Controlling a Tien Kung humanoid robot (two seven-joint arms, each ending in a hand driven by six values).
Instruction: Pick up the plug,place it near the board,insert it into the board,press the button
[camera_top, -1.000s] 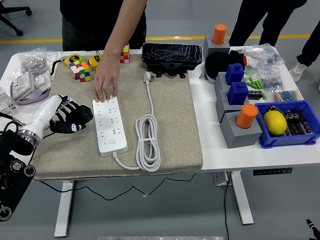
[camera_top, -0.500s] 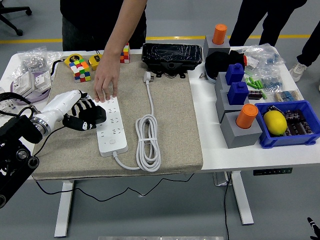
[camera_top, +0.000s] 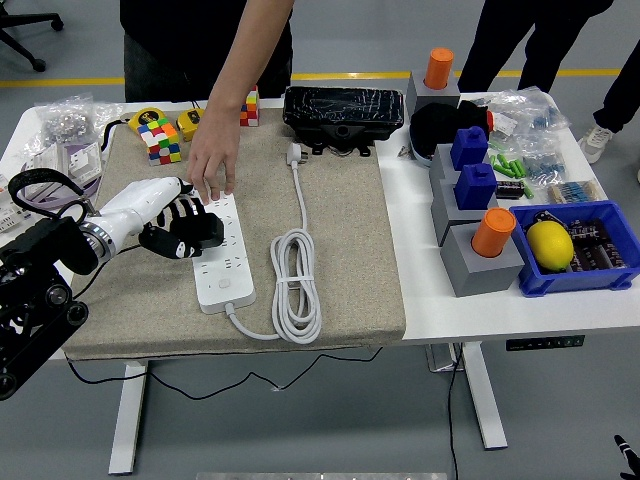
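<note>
A white power strip (camera_top: 224, 256) lies on the beige mat (camera_top: 340, 250), its cable coiled to the right (camera_top: 297, 280). The white plug (camera_top: 295, 153) lies at the cable's far end, near the mat's back edge. My left hand (camera_top: 185, 230), black-fingered with a white wrist, hovers over the strip's left side, fingers curled and holding a small black block. A person's hand (camera_top: 212, 165) presses down on the strip's far end. My right hand's fingertips show at the bottom right corner.
A black case (camera_top: 345, 110) sits behind the plug. Colour cubes (camera_top: 160, 138) stand at the mat's back left. Grey blocks with blue and orange pegs (camera_top: 475, 205) and a blue bin with a lemon (camera_top: 565, 245) fill the right side.
My left hand has moved right and forward from the mat's left edge until it is over the strip's left side. The person's hand has stayed on the strip's far end.
</note>
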